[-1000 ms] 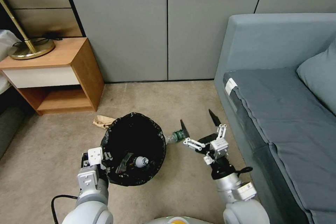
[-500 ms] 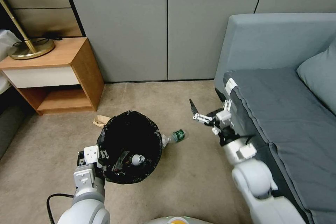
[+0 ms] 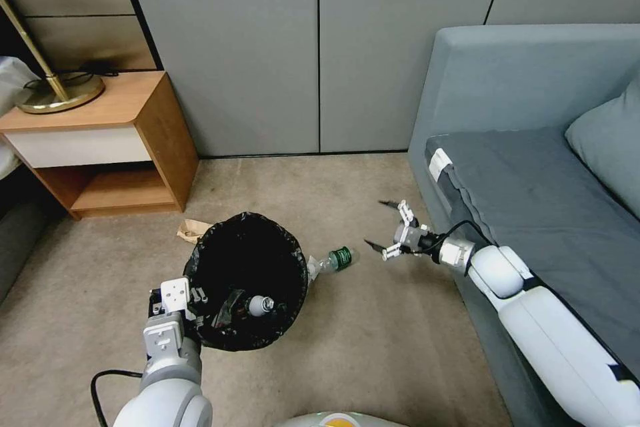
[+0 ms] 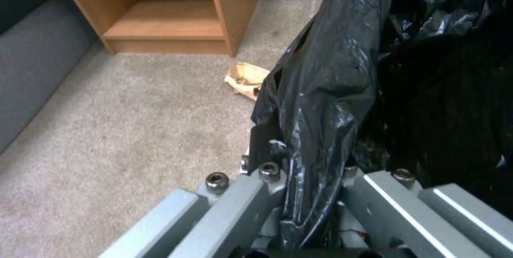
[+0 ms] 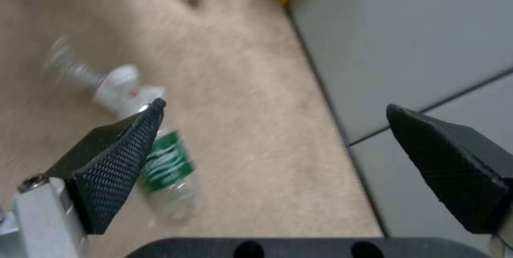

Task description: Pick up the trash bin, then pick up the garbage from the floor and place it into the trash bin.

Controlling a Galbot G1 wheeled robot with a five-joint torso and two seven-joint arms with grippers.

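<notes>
Beige carpet [image 3: 373, 340] runs from grey wall panels down to the robot, with a wooden nightstand [image 3: 127, 140] on the left and a grey sofa [image 3: 533, 167] on the right.

Near the middle of the floor is the trash bin [image 3: 247, 280], its crinkly black bag liner [image 4: 320, 81] folded over the rim and hiding the white body. Inside it lies 1 small clear bottle with a white cap [image 3: 257, 305] beside a dark foil wrapper [image 3: 227, 310].

At the bin's near rim, the left gripper [image 3: 175, 303] is clamped on the edge; in the left wrist view the black liner is pinched between its grey fingers [image 4: 235, 206].

From the sofa side the right arm reaches out low over the carpet, forearm nearly level. The right gripper [image 3: 385, 227] has its 2 black tips spread wide, holding nothing, and points toward the bin.

Just ahead of those tips lies the garbage at hand: a clear plastic bottle with a green label [image 3: 333, 259], on its side on the carpet, neck end touching some crumpled white litter. In the right wrist view the same bottle [image 5: 166, 170] shows partly behind 1 fingertip [image 5: 115, 170], cap end away from the gripper.

Crumpled brown paper [image 3: 193, 230] sits on the carpet between the bin and the nightstand, just beside the liner.
</notes>
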